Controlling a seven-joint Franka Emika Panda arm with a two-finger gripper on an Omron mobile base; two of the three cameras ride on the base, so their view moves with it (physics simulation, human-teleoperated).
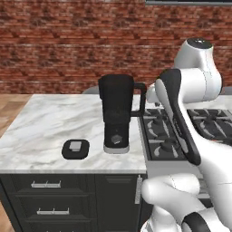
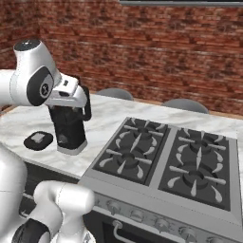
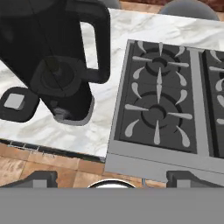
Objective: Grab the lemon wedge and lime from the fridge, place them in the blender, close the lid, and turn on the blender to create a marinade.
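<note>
Left base view: blender (image 1: 117, 117) upright near front edge of marble tabletop (image 1: 50, 124), jar open on top, handle toward stove (image 1: 181, 131). Lid (image 1: 75, 149) flat on tabletop, just left of blender base, near front edge.

Right base view: blender (image 2: 70, 128) partly hidden behind arm; lid (image 2: 38, 140) beside it, apart from base.

Hand view: end effector (image 3: 111, 177) spread wide, holding nothing, above blender (image 3: 54, 61) and stove (image 3: 159, 100). Lid (image 3: 17, 103) left of blender.
</note>
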